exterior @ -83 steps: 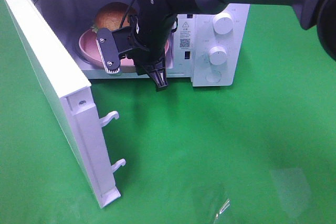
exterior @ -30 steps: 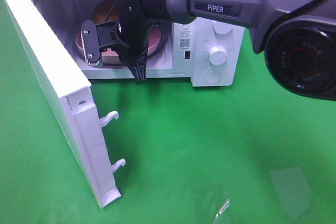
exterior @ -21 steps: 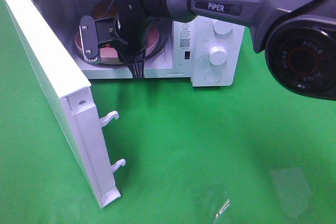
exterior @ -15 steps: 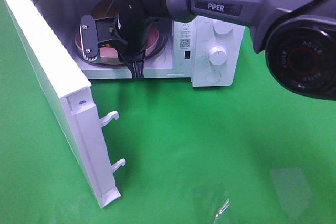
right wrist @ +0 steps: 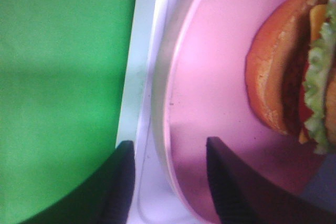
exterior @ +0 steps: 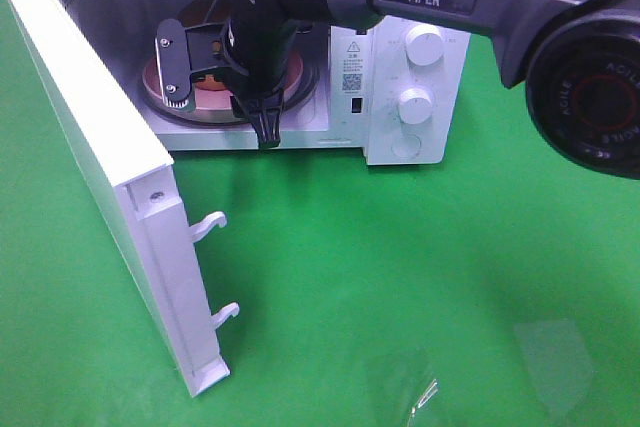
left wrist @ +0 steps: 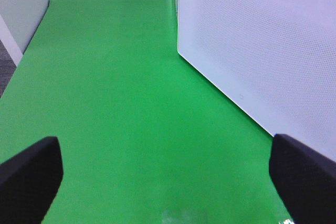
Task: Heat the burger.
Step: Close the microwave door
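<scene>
The burger (right wrist: 278,77) sits on a pink plate (right wrist: 205,66) inside the open microwave (exterior: 395,122), toward the far side of the plate, while the plate's near rim lies close to the oven's front sill. The right tool (right wrist: 168,142) is about half open and grips nothing, but its two black jaws straddle that near rim – one outside it over the sill, one over the plate's surface. That is the main hazard: if the arm pulls back toward the near side without first lifting clear or opening wider, the inner jaw may hook the rim and drag the plate out over the sill, tipping it so the stacked burger (bun, lettuce and patty look loosely layered) slides or falls apart. A low retreat could also knock the outer jaw against the sill. How far the plate sits from the sill is hard to judge, and if it overhangs, the door (exterior: 100,147) will likely jam against it when swung shut. The door stands wide to the left with its latch hooks (exterior: 212,222) exposed, so closing it while the right arm is in the opening would trap the arm. The left tool (left wrist: 164,150) hangs fully open and empty over the green table (exterior: 420,277), beside a white dotted panel – probably the door's outer face – and a hasty push there could slam the door or shift the oven.
</scene>
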Tool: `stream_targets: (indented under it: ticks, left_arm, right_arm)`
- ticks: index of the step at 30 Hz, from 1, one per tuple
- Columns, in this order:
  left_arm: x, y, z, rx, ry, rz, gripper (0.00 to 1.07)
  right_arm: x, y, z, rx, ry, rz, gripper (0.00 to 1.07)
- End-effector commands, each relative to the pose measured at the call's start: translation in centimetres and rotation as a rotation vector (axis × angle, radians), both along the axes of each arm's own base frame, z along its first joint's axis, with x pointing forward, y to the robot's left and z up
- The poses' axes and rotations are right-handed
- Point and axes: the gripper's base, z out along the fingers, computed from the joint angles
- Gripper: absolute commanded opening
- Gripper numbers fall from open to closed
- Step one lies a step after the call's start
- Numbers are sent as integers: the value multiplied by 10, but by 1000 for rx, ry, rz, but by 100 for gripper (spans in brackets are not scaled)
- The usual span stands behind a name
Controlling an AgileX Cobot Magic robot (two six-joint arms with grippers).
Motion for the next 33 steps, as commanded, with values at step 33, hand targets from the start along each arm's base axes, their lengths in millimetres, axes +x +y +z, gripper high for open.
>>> stream_targets:
  ticks: [33]
  left_arm:
    - [-2,0,0,-8,-24,-5,100]
  right_arm:
    - [-52,-39,21,52,17,7,71]
